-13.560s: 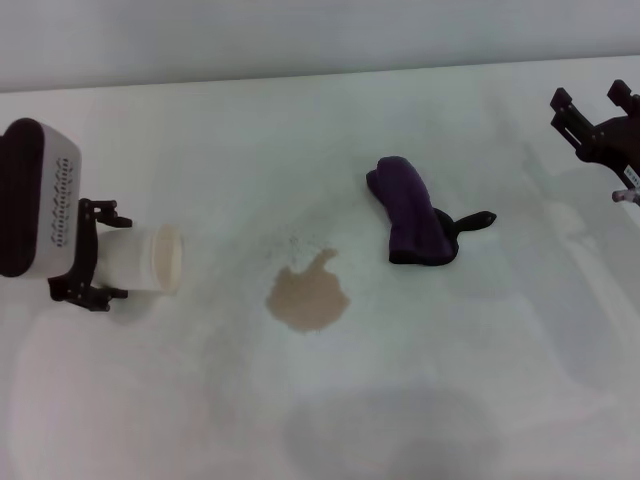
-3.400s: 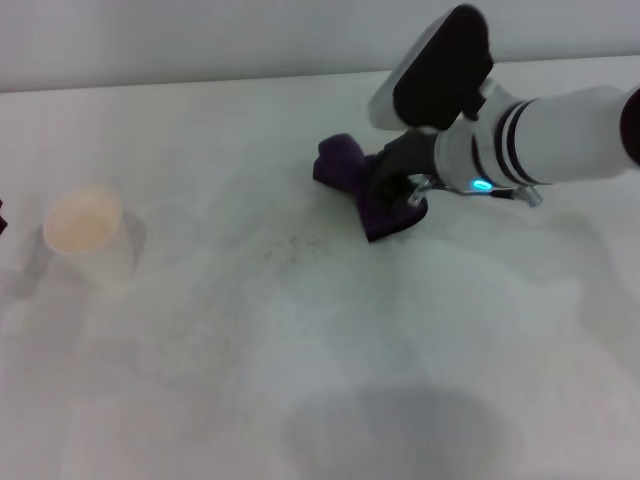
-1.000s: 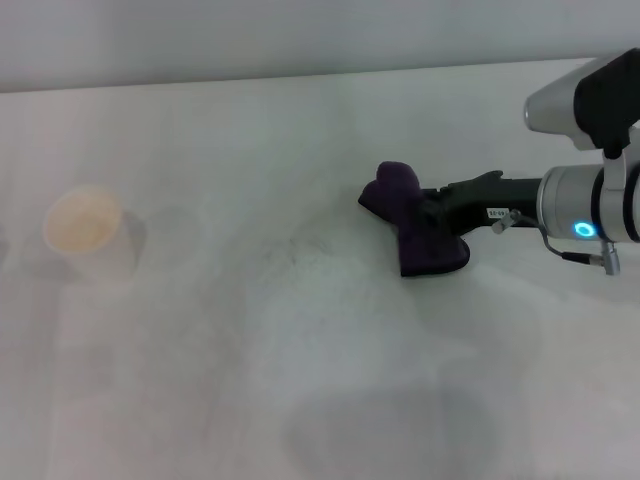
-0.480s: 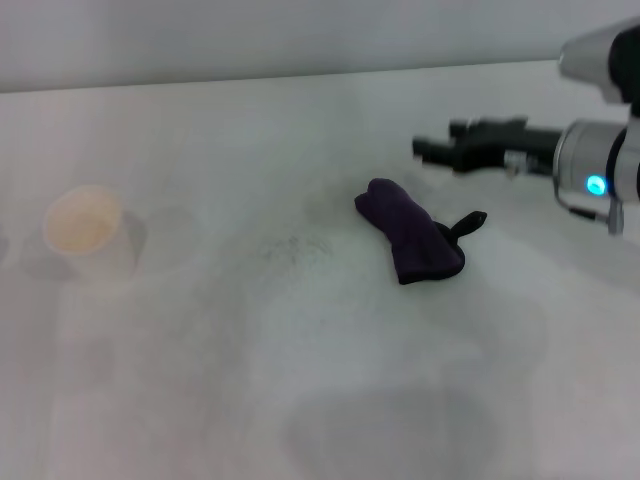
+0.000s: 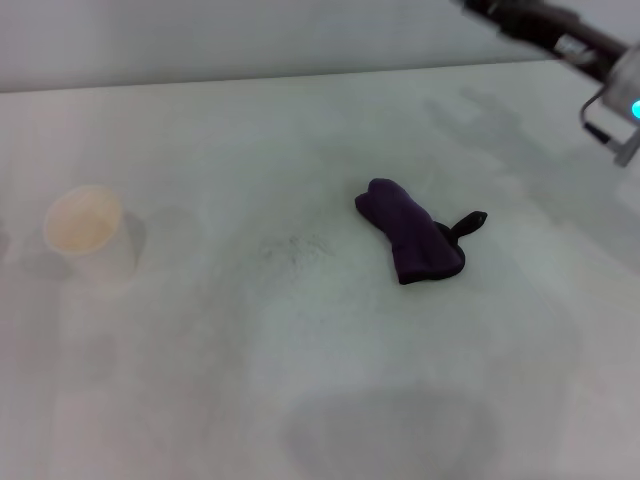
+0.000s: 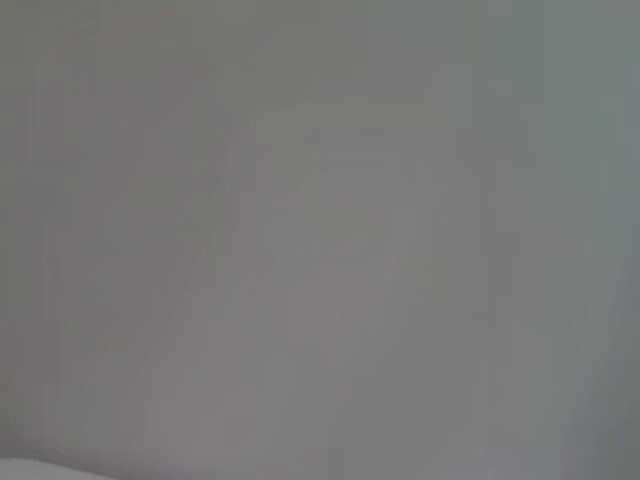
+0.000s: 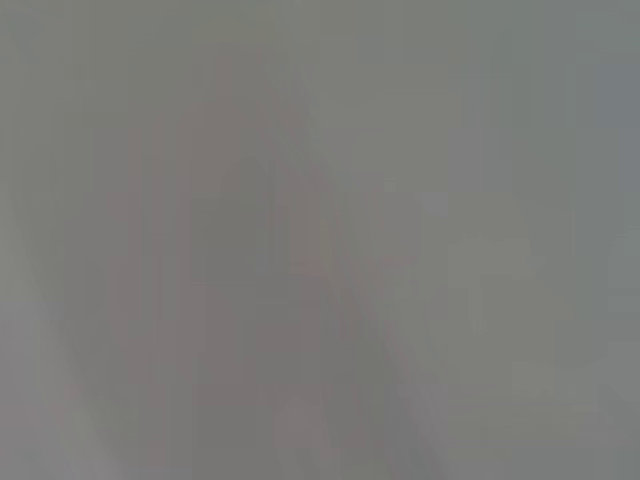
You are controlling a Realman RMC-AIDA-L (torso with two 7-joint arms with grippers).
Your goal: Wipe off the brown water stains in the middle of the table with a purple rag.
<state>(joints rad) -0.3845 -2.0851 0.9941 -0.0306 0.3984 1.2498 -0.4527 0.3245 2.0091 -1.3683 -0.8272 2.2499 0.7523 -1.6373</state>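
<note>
Head view. The white table (image 5: 300, 380) filled the scene. The right claw (image 5: 500, 12) was raised at the far right corner, well clear of the tabletop, with only part of its dark body and the arm's wrist in view; whether its fingers stood wide or narrow could not be told. The purple rag (image 5: 408, 229) lay bunched on the table, well apart from that claw, lower and to its left, nearer the robot. A thin dark loop (image 5: 467, 224) stuck out from the end of the rag on the claw's side. Nothing touched the rag. No brown puddle showed on the tabletop; a faint speckled mark (image 5: 295, 245) lay near the middle, on the side of the rag away from the claw. A white cup (image 5: 88, 235) with a pale tan inside stood upright near the left edge, farthest from the claw and well apart from the rag. A soft grey shadow (image 5: 390, 430) lay on the near part of the table. The left claw was not in sight.

Left wrist view. Only a plain grey surface appeared; no claw, rag or cup could be made out.

Right wrist view. Again only a blurred grey field appeared, with no fingers and no object to be told.
</note>
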